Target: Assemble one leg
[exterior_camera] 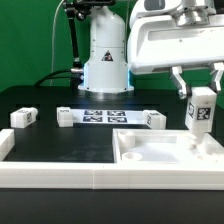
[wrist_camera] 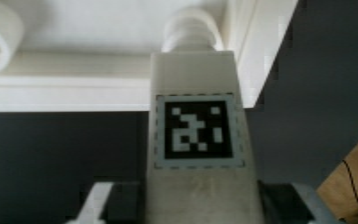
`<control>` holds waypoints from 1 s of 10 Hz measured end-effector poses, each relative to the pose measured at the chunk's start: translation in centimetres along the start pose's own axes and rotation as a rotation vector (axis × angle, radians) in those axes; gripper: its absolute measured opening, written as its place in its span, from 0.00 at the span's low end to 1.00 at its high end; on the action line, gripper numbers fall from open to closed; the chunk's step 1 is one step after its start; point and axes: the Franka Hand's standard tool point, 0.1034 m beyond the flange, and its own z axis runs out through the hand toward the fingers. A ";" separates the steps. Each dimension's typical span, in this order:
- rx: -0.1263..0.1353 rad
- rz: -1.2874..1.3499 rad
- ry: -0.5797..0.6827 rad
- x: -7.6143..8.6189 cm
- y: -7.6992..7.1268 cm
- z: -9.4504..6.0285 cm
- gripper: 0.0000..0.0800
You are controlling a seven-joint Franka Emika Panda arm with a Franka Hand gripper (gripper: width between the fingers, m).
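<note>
My gripper (exterior_camera: 200,92) is shut on a leg (exterior_camera: 201,111), a small white block with a black-and-white tag on its face. It holds the leg upright just above the far right part of the large white board with raised rim (exterior_camera: 135,157), at the exterior view's right. In the wrist view the leg (wrist_camera: 197,110) fills the middle between my two fingers (wrist_camera: 115,204), with the board's rim (wrist_camera: 87,92) beyond it. Whether the leg touches the board I cannot tell.
Three more legs lie on the black table: one at the far left (exterior_camera: 24,117), one (exterior_camera: 64,117) and one (exterior_camera: 153,119) at either end of the marker board (exterior_camera: 108,117). The robot base (exterior_camera: 106,60) stands behind. A white wall (exterior_camera: 50,180) runs along the front.
</note>
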 end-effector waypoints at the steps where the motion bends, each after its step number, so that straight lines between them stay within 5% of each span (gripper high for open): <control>1: 0.002 0.002 0.002 0.4 -0.1 0.6 0.36; 10: -0.005 -0.008 0.064 -0.9 -0.6 2.3 0.36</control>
